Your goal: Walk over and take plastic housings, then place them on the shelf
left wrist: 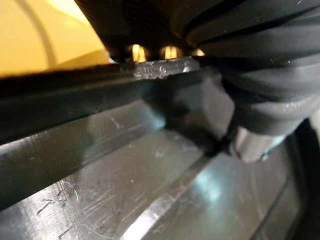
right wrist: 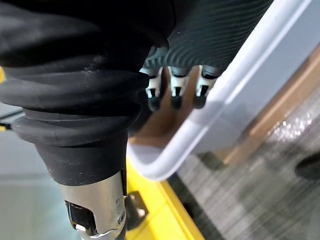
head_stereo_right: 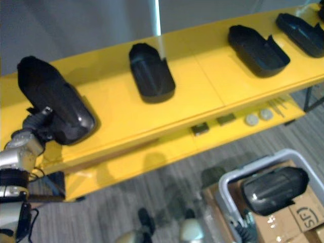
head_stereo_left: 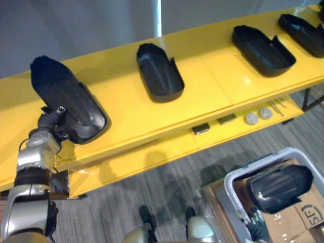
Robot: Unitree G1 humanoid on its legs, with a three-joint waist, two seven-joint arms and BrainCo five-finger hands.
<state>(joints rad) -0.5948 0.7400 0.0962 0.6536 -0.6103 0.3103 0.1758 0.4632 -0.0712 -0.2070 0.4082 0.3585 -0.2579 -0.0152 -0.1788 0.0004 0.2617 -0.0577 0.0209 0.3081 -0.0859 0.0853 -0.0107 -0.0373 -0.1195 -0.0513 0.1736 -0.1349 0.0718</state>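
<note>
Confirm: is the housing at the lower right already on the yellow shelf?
No, that housing lies in the white bin, apart from the yellow shelf.

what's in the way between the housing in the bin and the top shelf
Nothing visible. The housing is in the bin, within its white rim, and bare shelf lies open between the placed housings.

Shelf [head_stereo_left: 212,86]: yellow, glossy top board.
Left end: black housing [head_stereo_left: 71,98], hollow up, by the front edge.
Middle: second housing [head_stereo_left: 159,71], hollow up.
Right end: two housings [head_stereo_left: 262,50], hollow up.
Lower board [head_stereo_left: 167,147]: two dark blocks [head_stereo_left: 201,128], two grey discs [head_stereo_left: 251,118], toward its right end.
</note>
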